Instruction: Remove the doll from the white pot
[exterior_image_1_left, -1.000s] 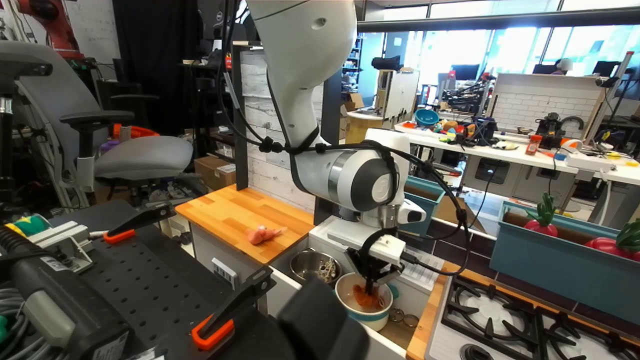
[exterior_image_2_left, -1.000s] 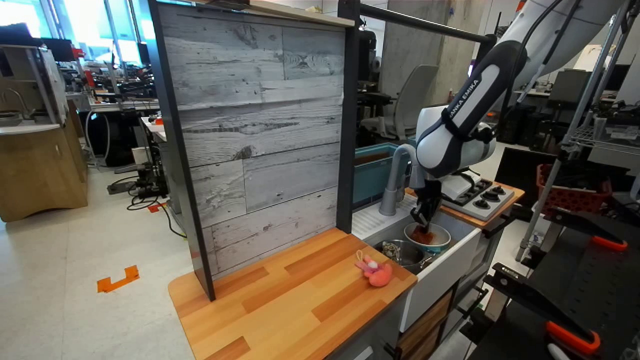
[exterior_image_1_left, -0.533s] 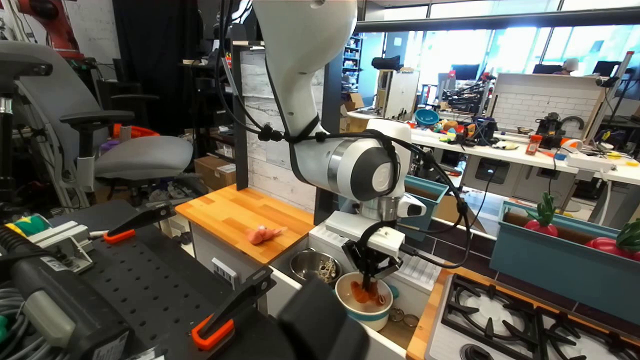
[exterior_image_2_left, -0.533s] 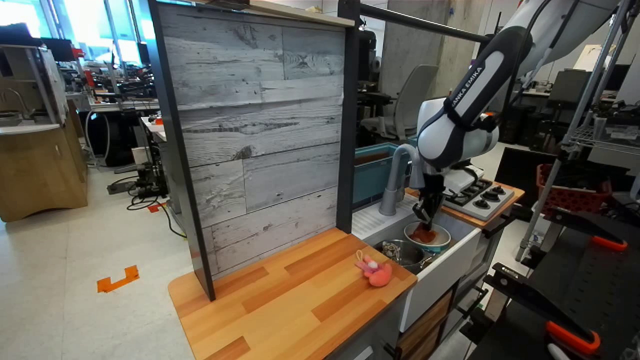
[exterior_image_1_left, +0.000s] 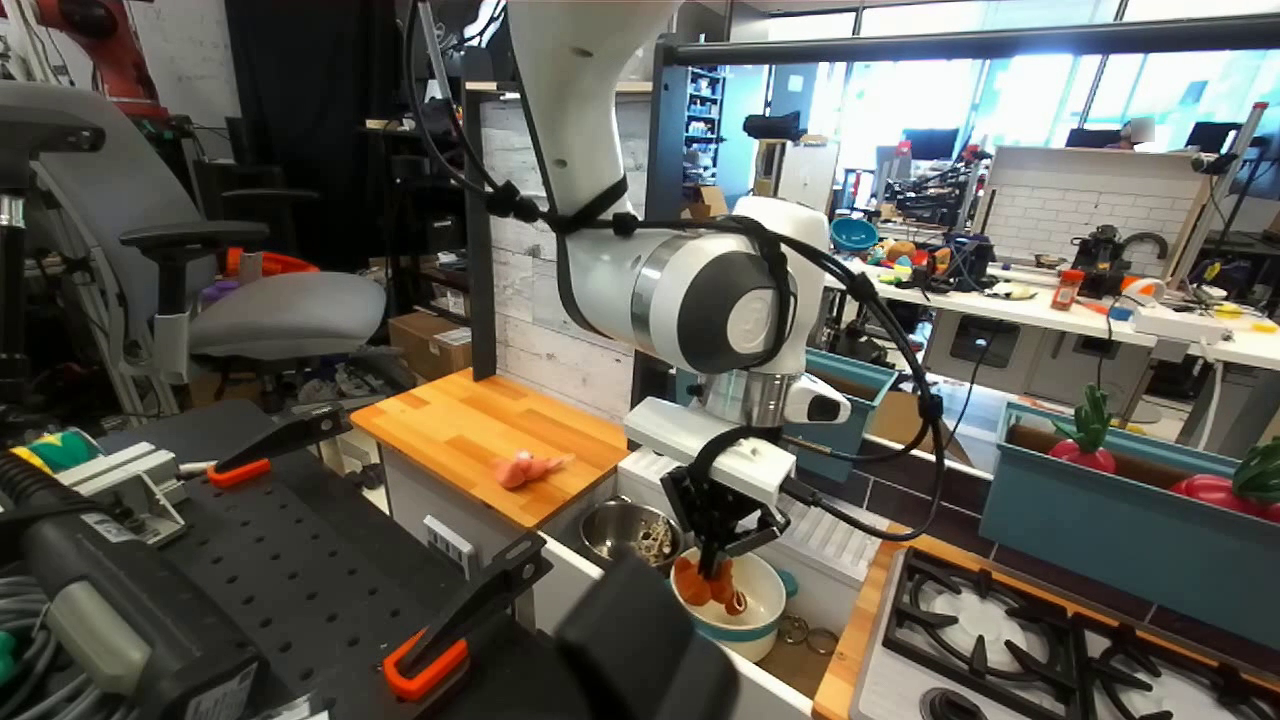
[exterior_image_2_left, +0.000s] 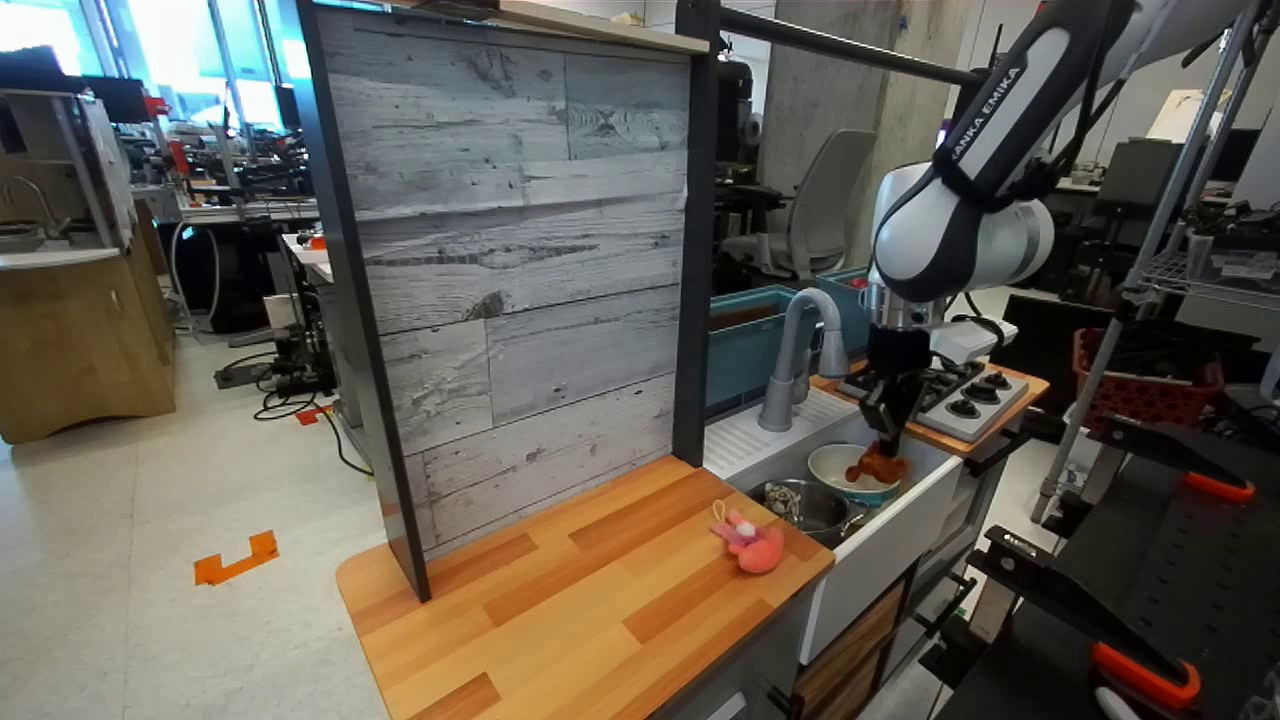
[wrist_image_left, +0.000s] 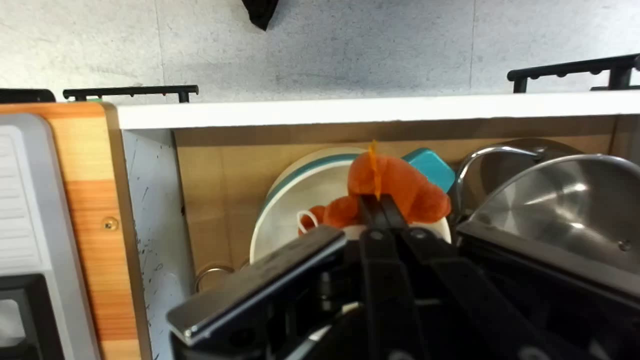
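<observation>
The doll, an orange-red lumpy soft toy (wrist_image_left: 400, 182) with a white loop, is pinched between the fingertips of my gripper (wrist_image_left: 381, 200). In the exterior views the doll (exterior_image_1_left: 705, 588) (exterior_image_2_left: 877, 464) hangs at rim height or just above over one side of the white pot. The white pot (wrist_image_left: 305, 192) has a teal band and stands in the sink-like basin; it also shows in both exterior views (exterior_image_1_left: 768, 605) (exterior_image_2_left: 828, 460). In the wrist view the doll overlaps the pot and reaches past its rim. The finger pads are shut close together on it.
A steel pot (exterior_image_1_left: 600, 525) stands beside the white pot in the basin (exterior_image_2_left: 900, 545). A grey faucet (exterior_image_2_left: 790, 350) rises behind. A stove (exterior_image_1_left: 960, 630) stands on one side, a wooden counter (exterior_image_2_left: 560, 600) with a pink toy (exterior_image_2_left: 755, 548) on the other. A teal object (wrist_image_left: 431, 169) shows near the pot.
My gripper and the doll have risen from inside the white pot and shifted sideways toward its rim. The pot and the pink toy have not moved.
</observation>
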